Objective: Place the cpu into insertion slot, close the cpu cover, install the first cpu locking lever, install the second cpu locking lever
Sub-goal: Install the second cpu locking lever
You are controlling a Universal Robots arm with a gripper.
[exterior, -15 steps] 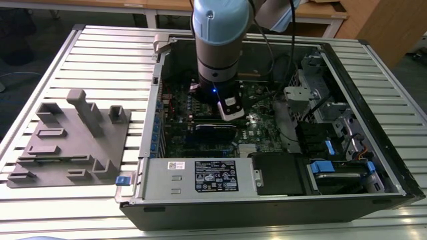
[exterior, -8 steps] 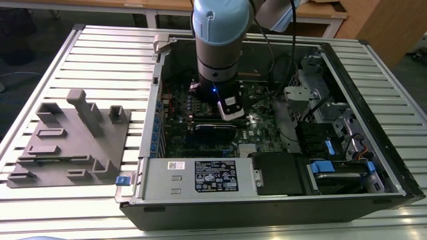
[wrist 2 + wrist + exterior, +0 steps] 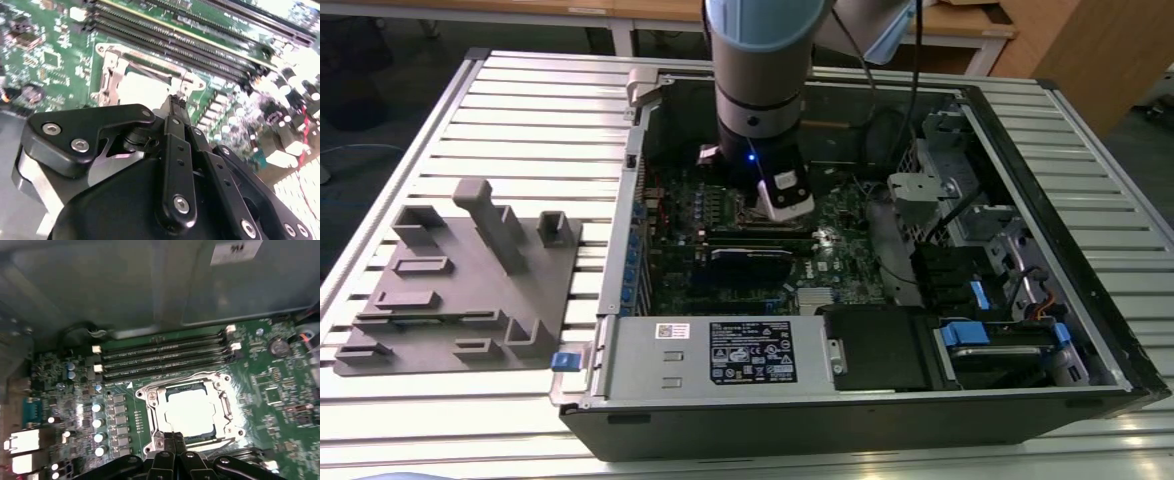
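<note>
While the arm is reaching down into the open pc case (image 3: 1067,300) on the tabletop (image 3: 520,120), the pincer (image 3: 174,439) is hovering just beside one edge of the insertion slot (image 3: 192,412), fingertips pressed together, pinching nothing visible. The cpu (image 3: 191,411) is already sitting flat in the slot, w/ the cpu cover (image 3: 150,412) lying closed round it, top showing thru the window. In the second wrist view the pincer tip (image 3: 176,100) is pointing at the socket frame's edge. Levers: can't tell if latched.
</note>
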